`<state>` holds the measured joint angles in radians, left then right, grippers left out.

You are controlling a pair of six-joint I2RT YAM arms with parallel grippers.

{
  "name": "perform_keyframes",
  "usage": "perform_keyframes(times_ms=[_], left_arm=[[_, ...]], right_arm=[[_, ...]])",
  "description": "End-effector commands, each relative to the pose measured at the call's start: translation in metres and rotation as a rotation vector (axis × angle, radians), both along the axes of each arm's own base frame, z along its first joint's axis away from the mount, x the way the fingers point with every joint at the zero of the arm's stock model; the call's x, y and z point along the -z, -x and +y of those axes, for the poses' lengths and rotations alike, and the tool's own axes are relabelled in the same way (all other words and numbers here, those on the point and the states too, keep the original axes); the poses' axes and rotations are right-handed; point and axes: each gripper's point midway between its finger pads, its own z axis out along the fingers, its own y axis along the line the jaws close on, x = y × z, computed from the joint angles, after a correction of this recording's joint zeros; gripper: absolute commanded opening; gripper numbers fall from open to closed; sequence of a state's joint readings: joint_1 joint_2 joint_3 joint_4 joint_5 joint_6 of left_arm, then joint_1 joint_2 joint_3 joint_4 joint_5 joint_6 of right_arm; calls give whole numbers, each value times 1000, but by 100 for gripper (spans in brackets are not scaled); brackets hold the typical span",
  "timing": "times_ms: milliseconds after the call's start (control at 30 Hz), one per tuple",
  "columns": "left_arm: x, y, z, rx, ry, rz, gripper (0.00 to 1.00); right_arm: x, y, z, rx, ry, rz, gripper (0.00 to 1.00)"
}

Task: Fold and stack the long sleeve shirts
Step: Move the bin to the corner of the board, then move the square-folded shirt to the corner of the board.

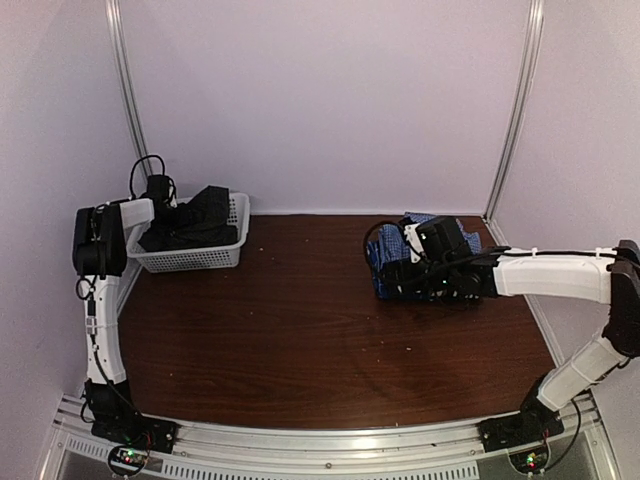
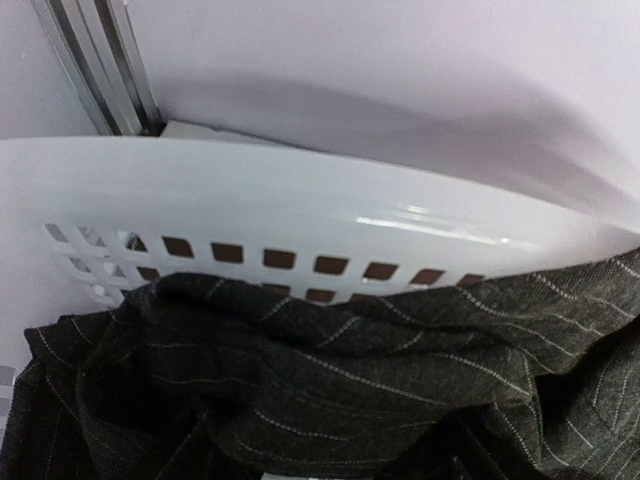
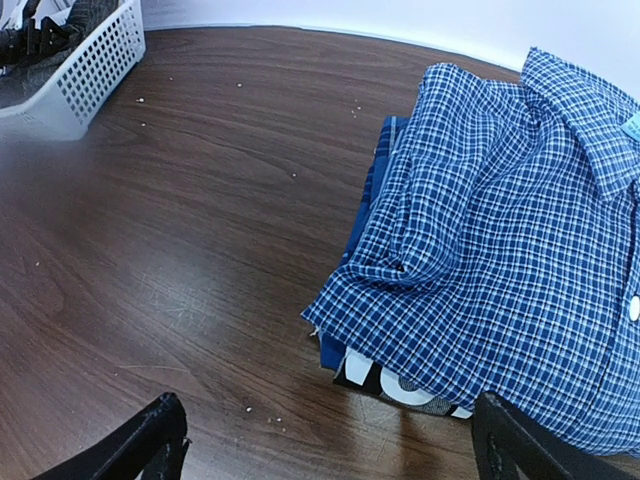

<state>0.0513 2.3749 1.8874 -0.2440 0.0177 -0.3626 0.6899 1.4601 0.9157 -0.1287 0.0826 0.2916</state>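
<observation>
**Snag risk at the basket**

The left gripper [image 1: 185,218] sits over the black pinstriped shirt [image 2: 300,390], bunched in the white basket [image 2: 300,210] at far left. I cannot tell how its jaws stand. Cloth catching the mesh could drag the basket. The right gripper [image 3: 330,455], released, could nudge the folded checked shirt [image 3: 500,230].

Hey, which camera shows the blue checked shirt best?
The right wrist view: the blue checked shirt lies folded on top of the stack, collar and weave clear. From the top external view the right gripper covers most of it. The left wrist view shows only the pinstriped shirt and basket.
</observation>
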Motion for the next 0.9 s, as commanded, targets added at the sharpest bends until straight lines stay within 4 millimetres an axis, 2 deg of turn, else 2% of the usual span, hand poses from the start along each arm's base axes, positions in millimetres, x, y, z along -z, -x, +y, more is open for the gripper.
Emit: perform_keyframes(times_ms=[0, 67, 100, 233, 400, 433, 600, 767, 867], left_arm=[[16, -19, 18, 70, -32, 33, 76], [14, -31, 26, 80, -51, 15, 78], [6, -38, 33, 81, -61, -9, 78], [2, -51, 41, 136, -50, -59, 84], [-21, -58, 26, 243, -13, -133, 92], [-33, -58, 22, 258, -1, -158, 97], [-96, -52, 14, 266, 37, -262, 98], [-153, -32, 19, 209, 19, -336, 98], [-172, -17, 15, 187, 19, -347, 98]], right_arm=[[1, -10, -3, 56, 30, -1, 100], [3, -13, -4, 72, 34, 3, 100], [4, -15, -4, 82, 39, 3, 100], [10, -23, -2, 104, 59, 22, 100], [6, -38, 14, 99, 52, 17, 100], [5, -44, 16, 109, 61, 9, 100], [15, -71, 17, 181, 161, 7, 100], [44, -97, 5, 285, 324, 28, 100], [63, -107, -4, 325, 392, 40, 100]])
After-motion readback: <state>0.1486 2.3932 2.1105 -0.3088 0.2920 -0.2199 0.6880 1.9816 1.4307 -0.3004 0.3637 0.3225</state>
